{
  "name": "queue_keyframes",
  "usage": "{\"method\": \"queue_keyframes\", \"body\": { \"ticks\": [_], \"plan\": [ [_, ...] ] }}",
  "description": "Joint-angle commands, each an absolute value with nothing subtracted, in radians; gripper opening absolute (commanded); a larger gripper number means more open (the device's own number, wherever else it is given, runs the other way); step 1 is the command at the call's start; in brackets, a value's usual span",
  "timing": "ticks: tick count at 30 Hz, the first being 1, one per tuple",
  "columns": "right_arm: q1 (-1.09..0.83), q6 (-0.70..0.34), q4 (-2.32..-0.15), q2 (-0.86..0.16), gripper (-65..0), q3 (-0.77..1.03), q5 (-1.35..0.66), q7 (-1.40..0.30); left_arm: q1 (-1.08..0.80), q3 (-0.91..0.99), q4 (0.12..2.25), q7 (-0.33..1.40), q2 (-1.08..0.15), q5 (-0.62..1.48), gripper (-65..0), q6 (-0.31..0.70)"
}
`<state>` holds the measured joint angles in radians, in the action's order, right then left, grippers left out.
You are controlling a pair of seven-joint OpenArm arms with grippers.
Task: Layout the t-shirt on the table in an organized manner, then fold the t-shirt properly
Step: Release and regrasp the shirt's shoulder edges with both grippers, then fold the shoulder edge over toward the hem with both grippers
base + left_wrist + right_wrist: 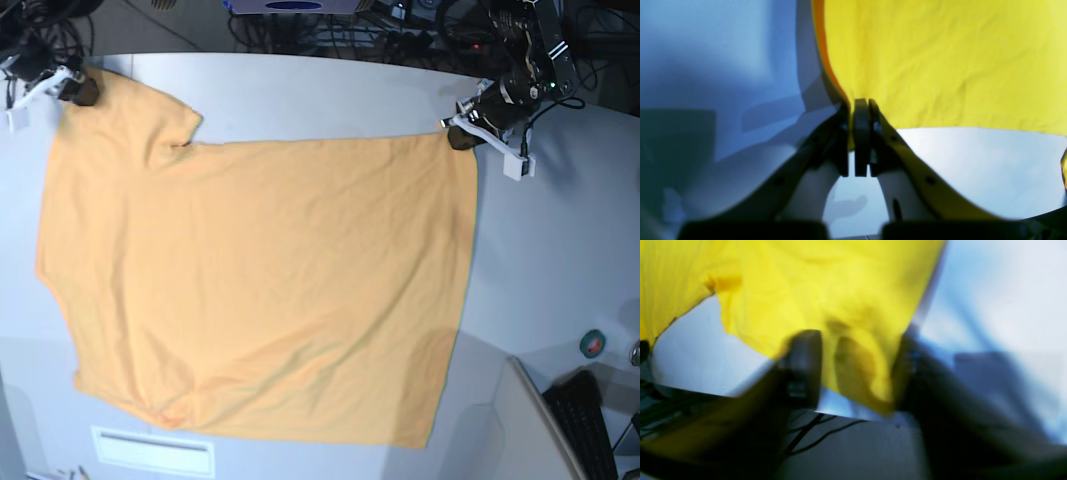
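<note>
The t-shirt (260, 280) lies spread flat on the white table (560, 250), orange in the base view and yellow in both wrist views. My left gripper (455, 135) is at the shirt's far right corner. In the left wrist view the left gripper (858, 106) is shut, pinching the edge of the t-shirt (940, 60) over the table (973, 166). My right gripper (78, 90) is at the far left sleeve end. In the blurred right wrist view the right gripper (858, 370) has its fingers (805, 366) apart, with a fold of the t-shirt (806, 283) between them.
A small round green and red thing (594, 344) sits near the table's right edge, with a dark keyboard (585, 420) below it. A white label strip (152, 450) lies at the front edge. Cables and equipment (300, 15) crowd the far side.
</note>
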<state>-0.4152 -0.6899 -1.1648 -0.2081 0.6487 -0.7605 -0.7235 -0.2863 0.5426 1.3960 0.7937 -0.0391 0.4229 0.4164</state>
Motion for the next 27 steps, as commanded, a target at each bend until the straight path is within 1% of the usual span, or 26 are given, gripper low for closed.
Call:
{"method": "queue_keyframes", "body": {
  "ticks": [1,2,7,12,13,15,18,20,22,25,27],
  "plan": [
    [-0.429,-0.688,-1.175,-0.197,-61.8,0.679,-0.75,-0.739,-0.295,0.545,1.411,0.814,-0.045,0.401,-65.0,0.406],
    [-0.429,-0.688,-1.176,-0.188,-65.0,0.697,-0.748,-0.743,-0.297,0.545,1.423,0.814,-0.045,0.4,-65.0,0.406],
    [-0.453,-0.687,-1.231,-0.185,-65.0,0.72,-0.745,-0.774,-0.357,0.544,1.529,0.816,-0.056,0.398,-65.0,0.401],
    [-0.552,-0.687,-1.419,-0.176,-65.0,0.72,-0.746,-0.797,-0.427,0.545,1.632,0.816,-0.068,0.398,-65.0,0.4],
    [-0.57,-0.684,-1.458,-0.16,-65.0,0.72,-0.746,-0.797,-0.44,0.545,1.65,0.816,-0.073,0.398,-65.0,0.4],
    [-0.582,-0.679,-1.544,-0.134,-65.0,0.725,-0.745,-0.797,-0.453,0.545,1.687,0.816,-0.073,0.398,-65.0,0.377],
    [-0.587,-0.677,-1.633,-0.131,-65.0,0.717,-0.743,-0.797,-0.458,0.541,1.753,0.816,-0.071,0.401,-65.0,0.314],
    [-0.55,-0.673,-1.662,-0.133,-65.0,0.717,-0.743,-0.819,-0.444,0.535,1.779,0.817,-0.071,0.403,-65.0,0.295],
    [-0.479,-0.639,-1.664,-0.15,-65.0,0.717,-0.727,-0.883,-0.415,0.533,1.785,0.819,-0.07,0.403,-65.0,0.294],
    [-0.348,-0.618,-1.661,-0.154,-65.0,0.717,-0.627,-0.957,-0.363,0.506,1.781,0.82,-0.073,0.398,-65.0,0.292],
    [-0.272,-0.619,-1.661,-0.153,-65.0,0.717,-0.547,-0.981,-0.326,0.498,1.781,0.86,-0.073,0.398,-65.0,0.269]
  ]
}}
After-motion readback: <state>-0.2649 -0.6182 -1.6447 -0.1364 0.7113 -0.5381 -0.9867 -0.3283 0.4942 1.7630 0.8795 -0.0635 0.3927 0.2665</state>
